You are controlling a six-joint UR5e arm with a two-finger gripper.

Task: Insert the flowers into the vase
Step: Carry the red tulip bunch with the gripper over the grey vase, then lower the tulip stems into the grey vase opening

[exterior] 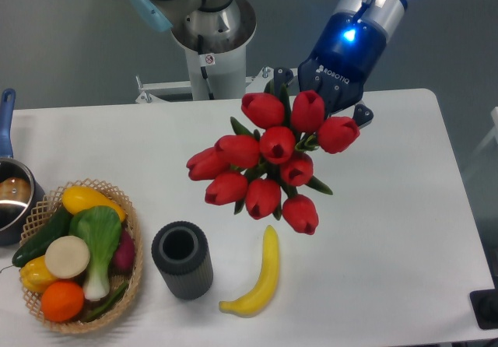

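Observation:
The flowers [266, 160], a bunch of red tulip buds with green leaves, hang in the air above the middle of the table. My gripper [320, 107] is behind and below the buds, shut on the stems, which the buds hide. The vase [182, 259], a dark grey ribbed cylinder with a round open mouth, stands upright near the front edge, to the lower left of the bunch and apart from it.
A yellow banana [257, 275] lies just right of the vase. A wicker basket [134, 263] of vegetables and fruit sits at the front left. A metal pot with a blue handle [7, 195] is at the left edge. The arm's base [208, 43] stands behind the table.

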